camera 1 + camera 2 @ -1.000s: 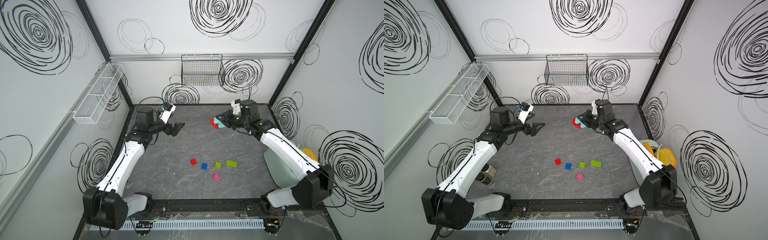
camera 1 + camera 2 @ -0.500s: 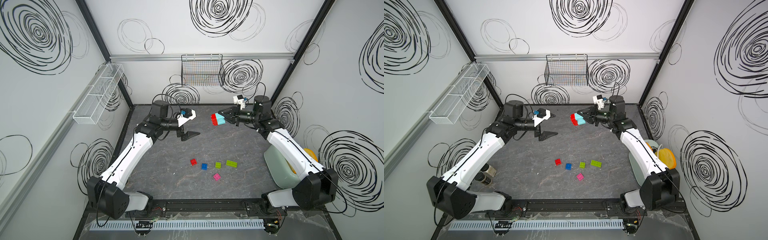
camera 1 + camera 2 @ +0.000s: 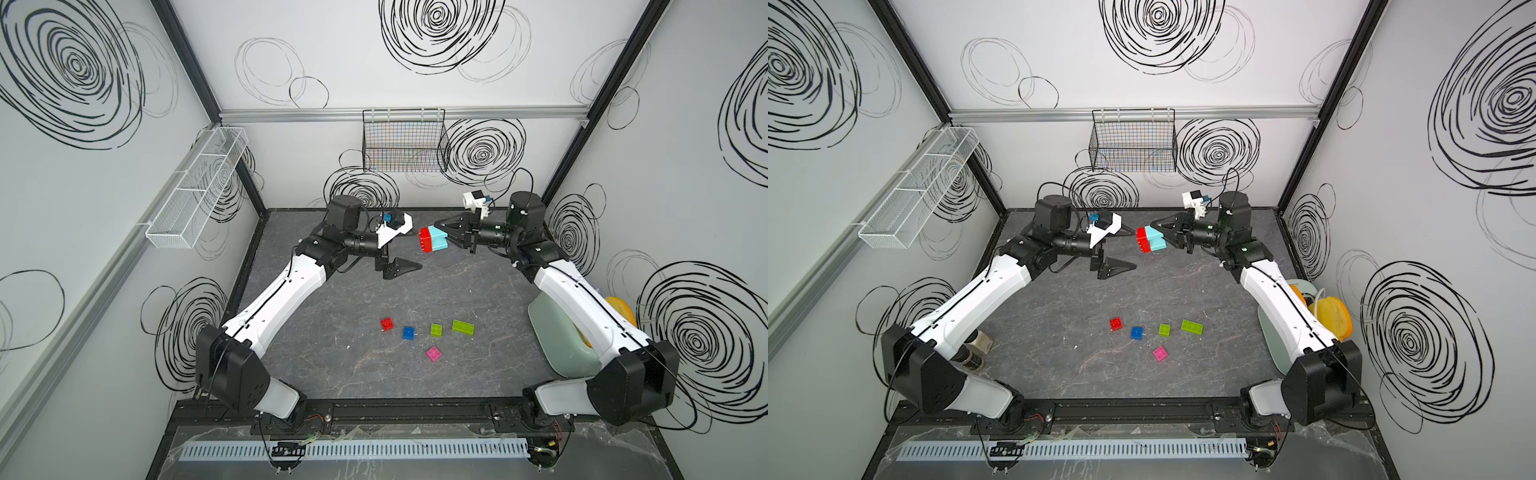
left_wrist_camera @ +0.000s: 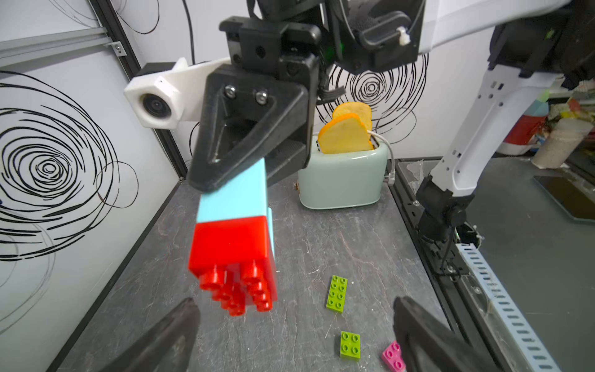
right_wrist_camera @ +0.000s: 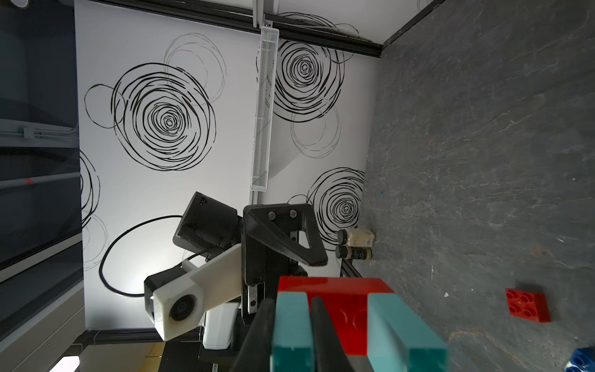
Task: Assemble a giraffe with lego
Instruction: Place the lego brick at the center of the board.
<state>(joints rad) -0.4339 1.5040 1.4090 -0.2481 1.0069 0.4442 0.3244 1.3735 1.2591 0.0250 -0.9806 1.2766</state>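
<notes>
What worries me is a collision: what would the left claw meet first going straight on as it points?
Probably the studded red end of the red and light-blue plastic brick stack held in the right claw; depth is unclear.

giraffe (image 3: 432,244) is red and light blue, walls (image 3: 353,62) white with black swirls, a jar (image 5: 357,238) perhaps beige.

White walls (image 3: 540,62) scrawled with black swirls (image 3: 436,25) enclose a dark grey marbled bench (image 3: 316,365) at the lower centre of both top views. A black wire basket (image 3: 405,145) hangs on the back wall at upper centre, under an aluminium rail (image 3: 519,111); a white mesh rack (image 3: 195,195) lines the wall at left. The light is even and soft
</notes>
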